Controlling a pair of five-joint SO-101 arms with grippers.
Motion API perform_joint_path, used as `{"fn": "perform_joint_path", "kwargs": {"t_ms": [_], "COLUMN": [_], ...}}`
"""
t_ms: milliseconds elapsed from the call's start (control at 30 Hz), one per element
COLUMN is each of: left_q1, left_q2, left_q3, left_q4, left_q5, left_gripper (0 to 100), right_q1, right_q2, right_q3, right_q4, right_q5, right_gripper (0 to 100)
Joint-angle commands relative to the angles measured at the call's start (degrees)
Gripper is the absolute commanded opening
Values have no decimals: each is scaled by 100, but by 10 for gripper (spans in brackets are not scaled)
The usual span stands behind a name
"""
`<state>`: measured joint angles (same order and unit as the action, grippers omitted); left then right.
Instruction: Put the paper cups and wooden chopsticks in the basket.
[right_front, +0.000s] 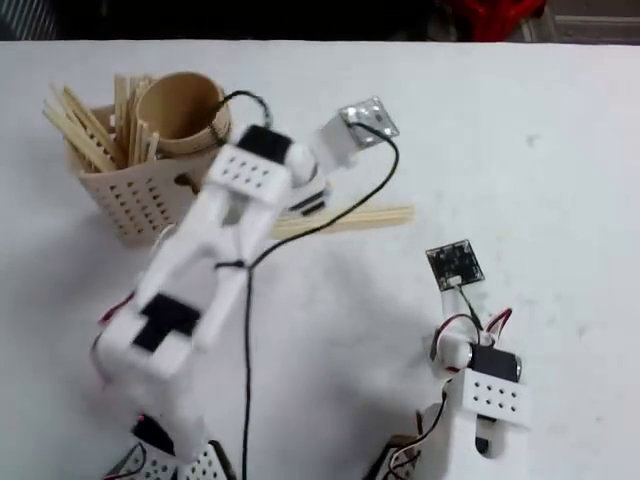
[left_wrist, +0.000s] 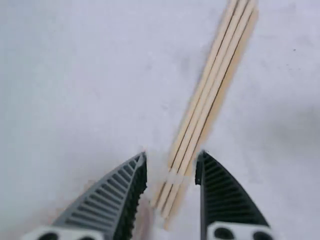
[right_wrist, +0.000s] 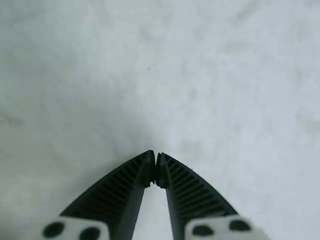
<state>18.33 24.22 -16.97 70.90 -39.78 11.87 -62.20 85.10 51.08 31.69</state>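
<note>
A cream, hole-punched plastic basket (right_front: 125, 205) stands on the white counter (right_front: 540, 150). It already holds a brown paper cup (right_front: 185, 108) and a sheaf of pale wooden sticks (right_front: 85, 125).

Just beside the basket, on the side toward the middle of the counter, a small bundle of pale wooden chopsticks (left_wrist: 210, 95) lies flat. The bundle points away from the basket.

The left hand (left_wrist: 171, 157) is low over the end of the bundle nearer the basket. It is spread, with one ribbed finger on each side of the sticks and nothing pinched yet.

The chopsticks look light, stiff and smooth. They also look bound together by a clear band near one end, so I'd guess they would stay together when squeezed. A grip this close to the tip may let the long free ends sag or swing. Taking them nearer the middle, across all the sticks at once, seems safer.

The right hand (right_wrist: 155, 157) is well apart from the basket. It is pressed together over bare counter and holds nothing.
</note>
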Motion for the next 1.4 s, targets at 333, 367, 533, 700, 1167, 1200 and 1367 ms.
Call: {"fn": "perform_joint_path", "kwargs": {"t_ms": [333,367,533,700,1167,1200,1367], "left_q1": [22,13,4,-92,-110,-110,-101], "left_q2": [3213,3398,4084,4664,5147,5147,4971], "left_q3": [-4088,-4308,-5336,-6163,-6330,-6338,-7077], "left_q4": [1169,1196,1653,1978,2048,2048,2365], "left_q5": [-141,-149,-264,-378,-413,-413,-369], "left_gripper": [171,171,170,170,24,20,23], "right_q1": [57,48,-154,-251,-251,-251,-251], "right_q2": [-163,-163,-163,-163,-163,-163,-163], "right_q3": [-9,-9,70,105,105,105,105], "right_q4": [-110,-110,-101,-101,-101,-101,-110], "right_q5": [70,70,79,79,79,79,79], "right_gripper": [21,21,21,21,21,21,21]}}
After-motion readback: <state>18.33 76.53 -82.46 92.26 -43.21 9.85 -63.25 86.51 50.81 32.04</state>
